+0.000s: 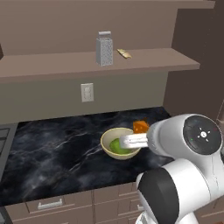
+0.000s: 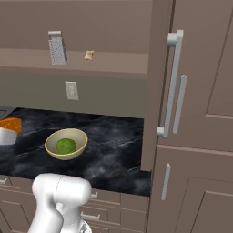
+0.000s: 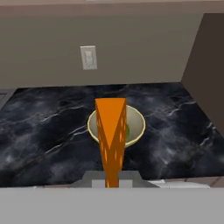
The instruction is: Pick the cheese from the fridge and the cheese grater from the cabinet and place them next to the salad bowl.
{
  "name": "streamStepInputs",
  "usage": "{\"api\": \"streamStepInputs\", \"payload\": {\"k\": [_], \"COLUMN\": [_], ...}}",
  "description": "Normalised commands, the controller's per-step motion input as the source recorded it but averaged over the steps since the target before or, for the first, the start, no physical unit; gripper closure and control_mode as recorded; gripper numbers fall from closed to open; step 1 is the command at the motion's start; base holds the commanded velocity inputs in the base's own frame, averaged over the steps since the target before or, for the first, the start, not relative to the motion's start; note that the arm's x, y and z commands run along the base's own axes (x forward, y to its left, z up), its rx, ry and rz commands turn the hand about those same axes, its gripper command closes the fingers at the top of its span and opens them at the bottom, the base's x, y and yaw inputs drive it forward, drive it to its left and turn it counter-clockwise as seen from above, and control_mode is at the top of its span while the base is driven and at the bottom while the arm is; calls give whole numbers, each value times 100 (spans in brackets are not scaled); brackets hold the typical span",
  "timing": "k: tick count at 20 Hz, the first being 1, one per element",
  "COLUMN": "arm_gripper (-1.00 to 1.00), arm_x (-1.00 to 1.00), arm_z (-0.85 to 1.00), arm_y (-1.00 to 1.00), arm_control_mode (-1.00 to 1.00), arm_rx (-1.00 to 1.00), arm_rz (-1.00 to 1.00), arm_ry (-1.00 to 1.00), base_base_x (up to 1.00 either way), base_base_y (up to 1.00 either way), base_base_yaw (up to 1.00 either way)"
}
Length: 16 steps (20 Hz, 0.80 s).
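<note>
1. Your hand (image 3: 112, 177) holds the cheese (image 3: 111, 131), clamped at the wedge's near end, and carries it in the air above the tabletop (image 1: 57, 153), over or just beside the salad bowl (image 1: 109, 139).
2. In the hand view the wedge hangs straight in front of the bowl, so I judge that a release here could drop it onto the salad instead of next to it. Set it down in the bowl, on the salad.
3. The grip sits at one end only; a quick swing might tip or slip the wedge.
4. The tabletop is bare left and right of the bowl.
5. The cheese grater (image 1: 104, 51) stands upright on the cabinet (image 1: 144, 61) shelf, above and behind the bowl, with a small tan scrap (image 1: 124, 53) just to its right. Mind the scrap when reaching later.
6. The shelf edge overhangs the far tabletop, and a tall panelled column (image 2: 193, 91) closes the right side, limiting room there.
7. A wall socket (image 1: 87, 92) sits on the far wall, out of your way.
</note>
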Motion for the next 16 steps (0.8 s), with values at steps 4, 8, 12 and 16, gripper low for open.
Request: {"api": "streamStepInputs", "payload": {"k": [4, 8, 12, 16], "arm_gripper": [100, 100, 100, 100], "arm_x": [0, 0, -20, -9], "arm_z": [-61, -52, -33, -34], "arm_y": [27, 29, 32, 32], "arm_control_mode": [-100, -100, -100, -100], "arm_rx": [1, 10, 3, 1], "arm_rz": [2, 0, 0, -1], "arm_ry": [0, -1, -7, -6], "base_base_x": [0, 0, 0, 0], "base_base_y": [0, 0, 0, 0], "base_base_yaw": [0, 0, 0, 0]}}
